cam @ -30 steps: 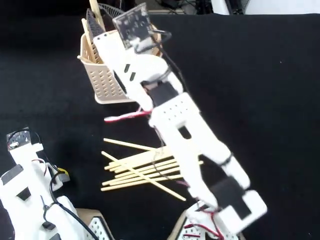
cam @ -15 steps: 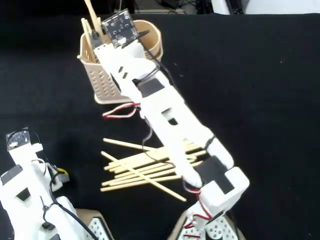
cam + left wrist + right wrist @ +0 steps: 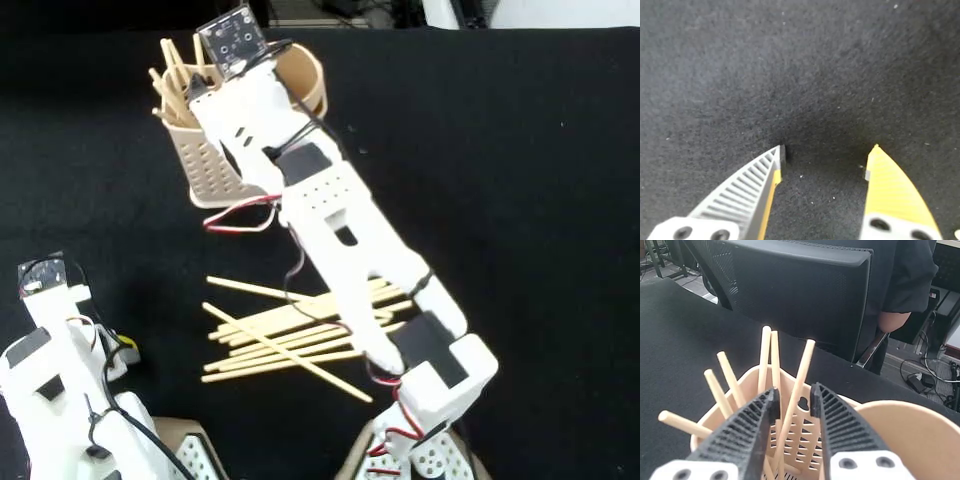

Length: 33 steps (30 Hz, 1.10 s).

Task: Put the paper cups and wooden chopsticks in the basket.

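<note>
Seen from above, the loose wooden chopsticks (image 3: 250,345) lie heaped on the surface (image 3: 520,200) near the basket (image 3: 205,170). They look light, stiff and smooth and would likely roll, so a pinch at mid-length seems safest. The left pincer (image 3: 825,155) hangs spread wide over the black cloth. The right pincer (image 3: 792,400) stands narrowly apart above the basket, loosely flanking an upright chopstick (image 3: 801,372), with the paper cup (image 3: 910,440) just beside it.

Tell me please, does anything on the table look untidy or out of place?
Yes, mildly. A loose pile of chopsticks lies on the table, most side by side, but one crosses them at a slant. Those in the basket lean at different angles. Nothing looks spilled or damaged.
</note>
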Tool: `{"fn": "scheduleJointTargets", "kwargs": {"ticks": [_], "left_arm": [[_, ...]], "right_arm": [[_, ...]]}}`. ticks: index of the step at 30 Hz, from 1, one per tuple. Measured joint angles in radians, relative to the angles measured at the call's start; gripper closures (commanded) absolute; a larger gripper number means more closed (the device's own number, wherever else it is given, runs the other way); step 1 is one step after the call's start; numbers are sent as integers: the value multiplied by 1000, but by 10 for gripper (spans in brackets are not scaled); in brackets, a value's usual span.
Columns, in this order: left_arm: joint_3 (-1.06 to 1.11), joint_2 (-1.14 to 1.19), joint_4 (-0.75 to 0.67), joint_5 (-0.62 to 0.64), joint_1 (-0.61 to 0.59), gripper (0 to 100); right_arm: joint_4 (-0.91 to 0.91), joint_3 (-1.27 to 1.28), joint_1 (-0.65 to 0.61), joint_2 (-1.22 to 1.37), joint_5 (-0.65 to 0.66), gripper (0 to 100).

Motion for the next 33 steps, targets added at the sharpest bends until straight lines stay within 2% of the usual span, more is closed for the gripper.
{"fn": "scheduleJointTargets", "kwargs": {"ticks": [4, 9, 16, 21, 25, 28, 33], "left_arm": [[0, 0, 0, 0, 0, 719], [0, 0, 0, 0, 0, 719], [0, 0, 0, 0, 3, 719], [0, 0, 0, 0, 5, 719], [0, 0, -2, 0, 5, 719], [0, 0, -2, 0, 5, 719], [0, 0, -2, 0, 5, 719]], "right_arm": [[60, -18, 2, -25, -2, 885], [256, -20, 2, -219, -3, 885], [736, -20, 2, -482, 5, 882], [1045, 31, 2, -491, 173, 882], [1080, 242, 0, -491, 325, 882], [1028, 442, -40, -489, 417, 871], [895, 736, -184, -489, 480, 752]]}}
